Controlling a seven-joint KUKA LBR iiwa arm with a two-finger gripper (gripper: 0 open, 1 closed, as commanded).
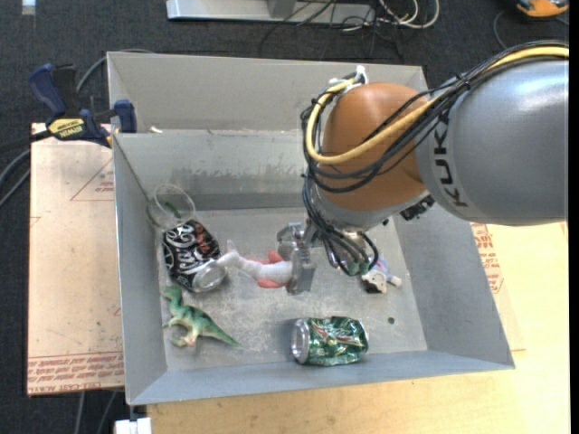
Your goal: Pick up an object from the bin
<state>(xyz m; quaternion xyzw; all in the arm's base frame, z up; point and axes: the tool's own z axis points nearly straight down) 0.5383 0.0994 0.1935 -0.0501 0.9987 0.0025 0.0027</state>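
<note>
We are recording the grey bin (136, 242) with few things, well scattered. The arm (507, 143) is reaching in from the right; its gripper (298, 268) is standing low at mid-bin, and we cannot tell whether it is wide or narrow. A crushed black can (190, 253) is lying left, a crushed green can (329, 340) at the front. The white-and-pink toy (249, 266) is lying just beside the gripper, leftward. We are advising a centred descent over that toy, clear of the black can.

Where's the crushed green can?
In the camera view, the crushed green can lies by the bin's lower wall, below the gripper, right of the toy dinosaur.
</note>
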